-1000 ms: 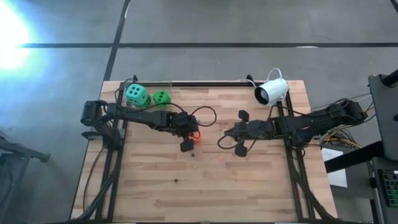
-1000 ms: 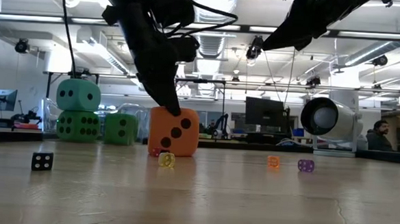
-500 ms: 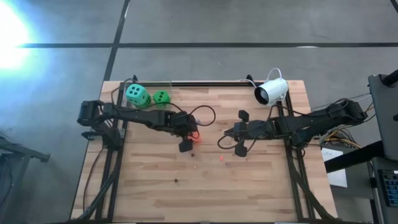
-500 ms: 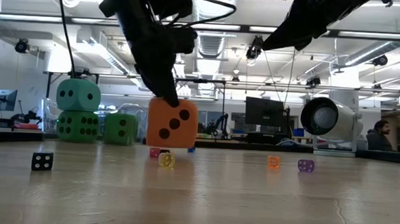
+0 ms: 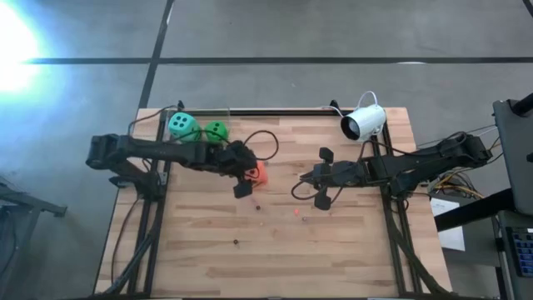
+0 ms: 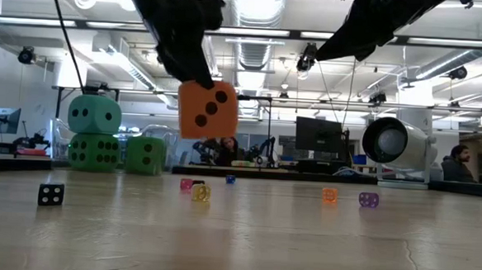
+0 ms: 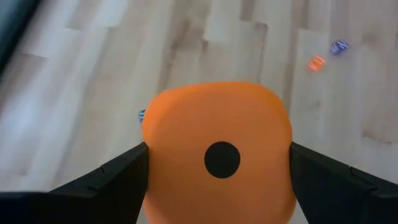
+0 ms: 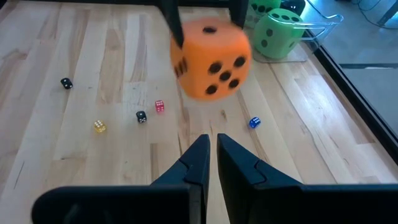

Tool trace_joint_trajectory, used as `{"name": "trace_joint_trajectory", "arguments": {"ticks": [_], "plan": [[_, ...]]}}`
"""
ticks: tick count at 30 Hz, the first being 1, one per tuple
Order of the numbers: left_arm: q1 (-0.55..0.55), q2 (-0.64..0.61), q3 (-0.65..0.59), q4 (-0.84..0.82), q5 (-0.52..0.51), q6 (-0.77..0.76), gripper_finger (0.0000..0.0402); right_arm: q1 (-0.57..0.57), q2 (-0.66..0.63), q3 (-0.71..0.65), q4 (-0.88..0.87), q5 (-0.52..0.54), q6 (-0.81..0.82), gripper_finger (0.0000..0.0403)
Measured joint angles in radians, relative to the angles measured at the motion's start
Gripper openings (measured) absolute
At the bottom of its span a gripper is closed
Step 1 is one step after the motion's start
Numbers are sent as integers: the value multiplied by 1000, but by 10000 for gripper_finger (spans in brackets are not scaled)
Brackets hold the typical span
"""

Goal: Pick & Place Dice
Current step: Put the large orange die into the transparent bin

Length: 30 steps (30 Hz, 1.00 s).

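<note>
- The left gripper (image 6: 197,66) had its fingers (image 7: 118,177) pinching the orange die (image 6: 208,109) on two opposite sides, holding it clear above the tabletop (image 5: 333,242), presumably so it could be carried.
- The green dice (image 5: 215,130) and the teal die (image 5: 181,126) sat grouped at the far left corner, teal stacked on green; that looked like the drop spot.
- The right gripper (image 8: 210,149) waited right of centre, fingers pressed together, holding nothing.
- Tiny dice (image 8: 160,106) lay scattered below.
</note>
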Motion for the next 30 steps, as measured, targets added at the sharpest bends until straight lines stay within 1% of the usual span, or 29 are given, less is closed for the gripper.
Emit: {"name": "trace_joint_trajectory", "arguments": {"ticks": [2,6,9,12,16,21,26,30], "plan": [[1,-34,0,-18,-35,0,339,0,0,0,0,0,0,27],[11,-114,1,-35,-70,0,339,0,0,0,0,0,-2,27],[25,-180,2,-43,-129,0,339,0,0,0,0,0,-8,27],[55,-235,2,-97,-192,-11,339,0,0,0,1,0,-8,27],[122,-284,2,-185,-255,-68,339,0,0,0,2,0,-8,27],[241,-291,2,-229,-294,-113,339,0,0,0,2,0,-8,27],[365,-267,2,-229,-296,-116,339,0,0,0,2,0,-8,27],[434,-248,2,-232,-296,-109,340,0,0,0,2,0,-8,27]]}}
